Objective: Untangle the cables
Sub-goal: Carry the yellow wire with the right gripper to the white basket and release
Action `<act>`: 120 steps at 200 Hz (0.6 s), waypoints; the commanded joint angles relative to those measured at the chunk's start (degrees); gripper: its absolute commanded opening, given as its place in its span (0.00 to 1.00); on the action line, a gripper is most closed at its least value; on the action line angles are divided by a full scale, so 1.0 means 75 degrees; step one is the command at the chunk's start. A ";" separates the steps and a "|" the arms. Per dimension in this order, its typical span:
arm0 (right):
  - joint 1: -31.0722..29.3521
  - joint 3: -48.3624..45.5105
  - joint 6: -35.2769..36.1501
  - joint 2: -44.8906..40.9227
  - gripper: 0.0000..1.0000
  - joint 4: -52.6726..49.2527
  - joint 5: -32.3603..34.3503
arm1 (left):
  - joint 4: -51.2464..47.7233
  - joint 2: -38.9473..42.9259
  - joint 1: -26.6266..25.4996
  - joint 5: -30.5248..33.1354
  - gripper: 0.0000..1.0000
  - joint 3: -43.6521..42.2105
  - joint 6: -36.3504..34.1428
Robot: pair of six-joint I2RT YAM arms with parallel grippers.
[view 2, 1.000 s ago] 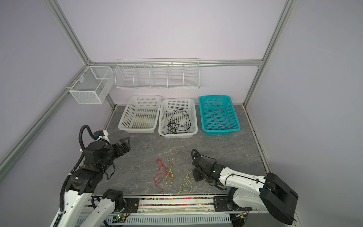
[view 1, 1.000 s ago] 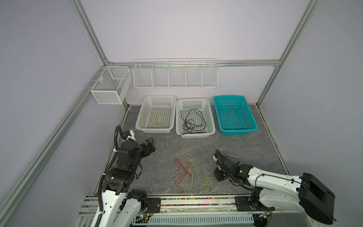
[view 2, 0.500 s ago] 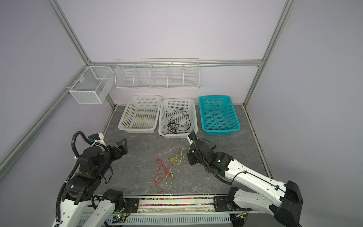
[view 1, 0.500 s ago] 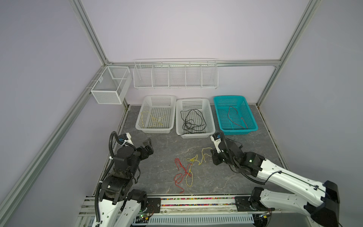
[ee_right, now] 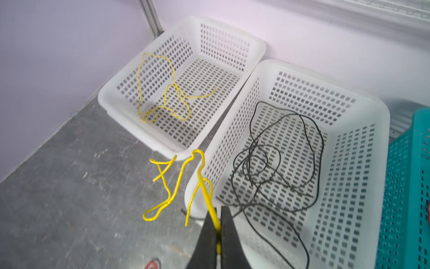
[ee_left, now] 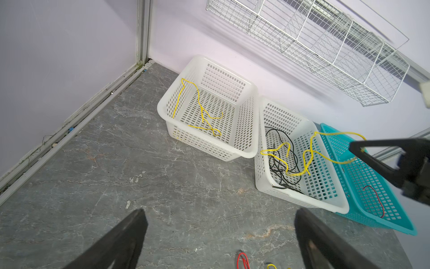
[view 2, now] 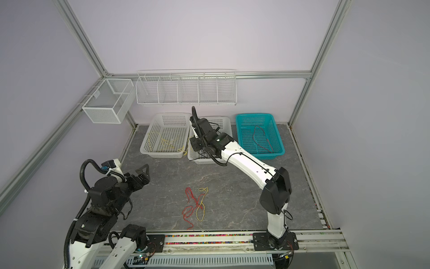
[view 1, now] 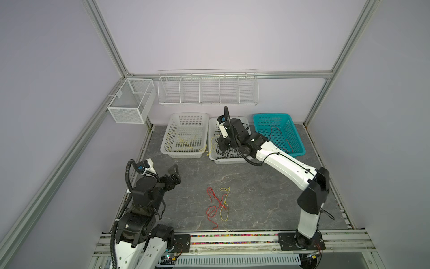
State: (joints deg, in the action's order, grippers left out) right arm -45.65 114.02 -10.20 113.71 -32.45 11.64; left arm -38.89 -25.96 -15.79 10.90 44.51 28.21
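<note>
Top view: at twelve o'clock the right claw (view 1: 221, 146) pinches a yellow cable (view 1: 211, 143) beside the yellow-cable basket (view 1: 188, 114), likely sorting by colour; left claw (view 1: 175, 174) spread.

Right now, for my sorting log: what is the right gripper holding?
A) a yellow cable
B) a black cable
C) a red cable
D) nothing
A: the right wrist view shows the right gripper shut on a yellow cable, its loops dangling free.
</note>
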 commanded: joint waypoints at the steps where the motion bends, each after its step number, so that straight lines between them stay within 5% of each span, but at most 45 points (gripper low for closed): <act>1: 0.0138 0.1474 0.0155 0.1089 0.07 -0.0584 -0.0542 | -0.0041 0.0082 -0.0038 0.0036 1.00 -0.0107 -0.0072; 46: 0.0156 0.4433 0.0233 0.3379 0.07 -0.0927 -0.0978 | -0.0028 0.0144 -0.0097 0.0000 1.00 -0.0125 -0.0077; 76: 0.0151 0.4654 0.0187 0.3875 0.09 -0.0256 -0.1173 | -0.0017 0.0160 -0.0121 -0.0002 1.00 -0.0132 -0.0080; 120: -0.0015 0.4718 0.0774 0.3728 0.32 -0.0478 -0.1797 | -0.0016 0.0144 -0.0133 -0.0003 1.00 -0.0134 -0.0093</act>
State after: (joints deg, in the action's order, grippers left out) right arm -44.53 148.18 -8.12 144.44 -36.64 1.34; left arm -38.92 -25.39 -16.53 10.68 44.01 28.21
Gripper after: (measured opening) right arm 0.286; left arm 0.999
